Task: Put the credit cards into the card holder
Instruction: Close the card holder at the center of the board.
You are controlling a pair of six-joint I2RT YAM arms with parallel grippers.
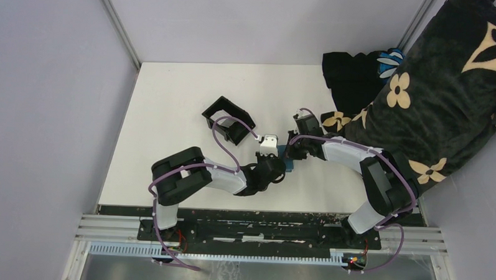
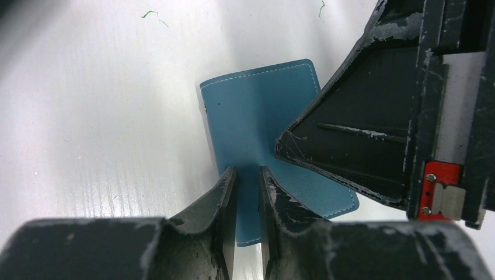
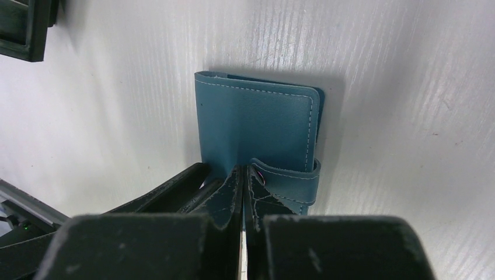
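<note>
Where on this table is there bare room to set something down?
Bare: the left side of the table, between its left edge and the black box; also the far strip between the box and the floral cloth. Crowded: the centre, where the left gripper and right gripper meet over the card holder.

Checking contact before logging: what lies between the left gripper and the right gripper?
Only the card holder: its blue cover fills the short stretch between the left gripper and the right gripper, clearest in the left wrist view.
</note>
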